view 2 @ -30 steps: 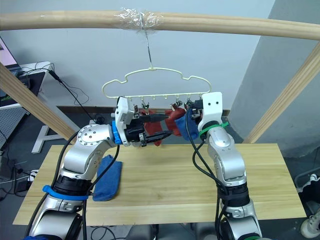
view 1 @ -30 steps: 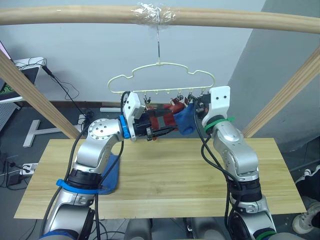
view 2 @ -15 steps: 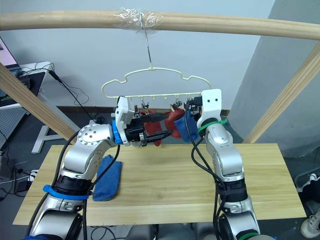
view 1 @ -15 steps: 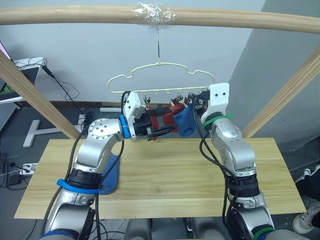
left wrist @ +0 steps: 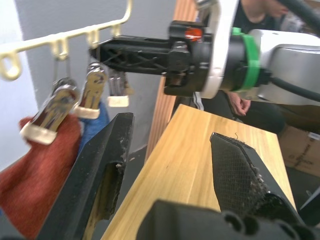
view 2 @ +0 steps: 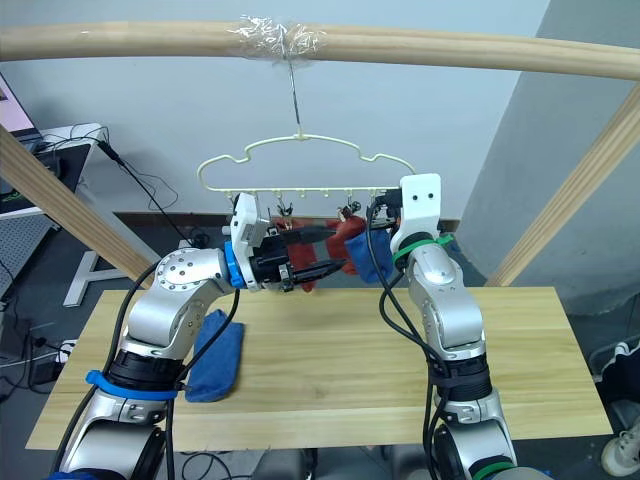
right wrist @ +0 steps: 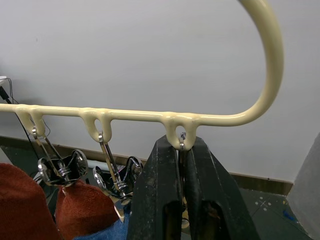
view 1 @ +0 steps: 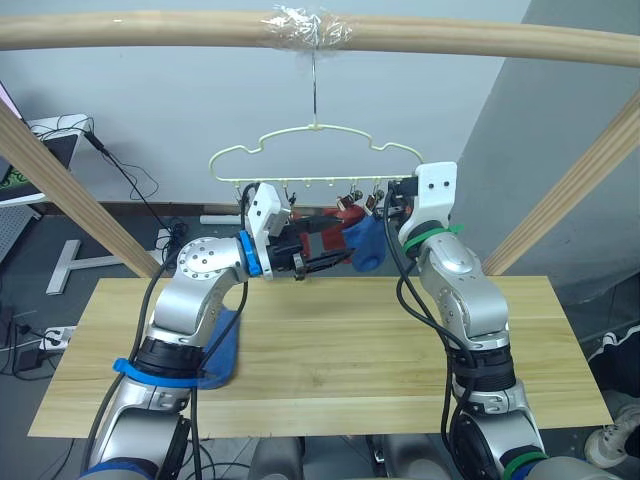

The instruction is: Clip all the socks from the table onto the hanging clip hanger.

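Working from the tabletop [view 1: 330, 350], one blue sock [view 1: 222, 345] lies there unclipped. On the clip hanger [view 2: 290, 170], I would keep my right hand [right wrist: 182, 200] pinching the end clip while my spread left hand [left wrist: 165, 165] is empty.

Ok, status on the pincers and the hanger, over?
Right pincer shut on end clip of clip hanger. Left pincer open, empty. Red sock, blue sock clipped; another blue sock on table.
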You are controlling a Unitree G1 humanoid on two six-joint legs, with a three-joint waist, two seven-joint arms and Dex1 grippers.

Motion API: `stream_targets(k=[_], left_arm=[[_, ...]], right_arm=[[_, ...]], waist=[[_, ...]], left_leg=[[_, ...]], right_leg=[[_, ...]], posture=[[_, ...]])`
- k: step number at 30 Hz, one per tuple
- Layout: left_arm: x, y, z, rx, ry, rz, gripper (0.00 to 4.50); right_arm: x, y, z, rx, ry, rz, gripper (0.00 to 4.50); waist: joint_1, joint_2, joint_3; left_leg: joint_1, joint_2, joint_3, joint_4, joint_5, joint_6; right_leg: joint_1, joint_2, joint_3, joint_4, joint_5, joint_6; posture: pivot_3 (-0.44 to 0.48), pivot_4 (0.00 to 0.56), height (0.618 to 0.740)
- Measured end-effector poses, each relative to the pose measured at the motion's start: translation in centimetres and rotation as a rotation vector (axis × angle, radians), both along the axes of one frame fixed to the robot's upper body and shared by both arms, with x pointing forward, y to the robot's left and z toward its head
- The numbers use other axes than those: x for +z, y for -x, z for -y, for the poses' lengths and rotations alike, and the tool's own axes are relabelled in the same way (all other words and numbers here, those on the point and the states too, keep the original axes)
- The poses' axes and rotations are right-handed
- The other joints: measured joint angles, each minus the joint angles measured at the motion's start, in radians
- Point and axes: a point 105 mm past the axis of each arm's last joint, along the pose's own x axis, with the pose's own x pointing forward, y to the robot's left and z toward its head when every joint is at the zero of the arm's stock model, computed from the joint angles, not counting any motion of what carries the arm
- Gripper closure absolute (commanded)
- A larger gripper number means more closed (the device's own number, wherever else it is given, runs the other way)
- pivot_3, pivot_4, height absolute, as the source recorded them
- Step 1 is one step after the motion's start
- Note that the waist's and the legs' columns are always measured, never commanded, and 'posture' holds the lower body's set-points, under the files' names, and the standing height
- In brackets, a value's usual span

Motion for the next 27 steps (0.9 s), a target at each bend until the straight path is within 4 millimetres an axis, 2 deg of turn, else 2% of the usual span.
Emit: stream_targets(k=[3, 10, 12, 16, 19, 27], left_arm=[[-1.9, 0.1, -2.2, 0.066, -0.066, -0.076, 0.01], [-8.4, 0.7, -10.3, 0.369, -0.275, -0.24, 0.01], [-10.1, 0.8, -13.2, 0.463, -0.313, -0.291, 0.01], [-12.6, 2.3, -17.6, 0.488, -0.425, -0.392, 0.01], [-13.7, 2.7, -18.8, 0.482, -0.45, -0.446, 0.01], [-14.4, 0.9, -20.4, 0.524, -0.5, -0.479, 0.01]], right_arm=[[0.0, 0.0, -0.1, 0.01, 0.001, 0.001, 4.5], [0.1, 0.0, 0.0, 0.011, 0.0, 0.0, 4.5], [0.0, 0.0, 0.0, 0.017, -0.003, -0.002, 4.5], [0.0, 0.0, -0.1, 0.029, -0.001, -0.007, 4.5], [-0.2, 0.0, -0.2, 0.036, 0.002, -0.015, 4.5], [-0.3, 0.1, -0.4, 0.049, 0.012, -0.029, 4.5]], waist=[[-0.004, 0.0, 0.0], [0.002, 0.0, 0.0], [0.003, 0.0, 0.0], [0.004, 0.0, 0.0], [0.005, 0.001, 0.0], [0.011, 0.001, 0.001]], left_leg=[[0.0, 0.0, 0.0, 0.0, 0.0, 0.0], [0.0, 0.0, 0.0, 0.0, 0.0, 0.0], [0.0, 0.0, 0.0, 0.0, 0.0, 0.0], [0.0, 0.001, 0.0, -0.001, 0.0, 0.0], [0.0, 0.0, 0.0, -0.001, 0.0, 0.0], [-0.001, 0.001, 0.0, -0.001, 0.0, 0.0]], right_leg=[[-0.001, 0.0, 0.0, 0.001, 0.0, 0.0], [-0.001, 0.0, 0.0, 0.001, 0.0, -0.001], [-0.001, 0.0, 0.0, 0.001, -0.001, -0.001], [-0.002, 0.0, -0.001, 0.002, -0.001, -0.002], [-0.002, 0.0, -0.001, 0.002, -0.001, -0.002], [-0.003, 0.0, -0.002, 0.002, -0.001, -0.002]], posture=[[-0.019, 0.188, 0.705], [0.008, 0.198, 0.705], [0.011, 0.199, 0.705], [0.017, 0.207, 0.705], [0.02, 0.213, 0.705], [0.019, 0.233, 0.705]])
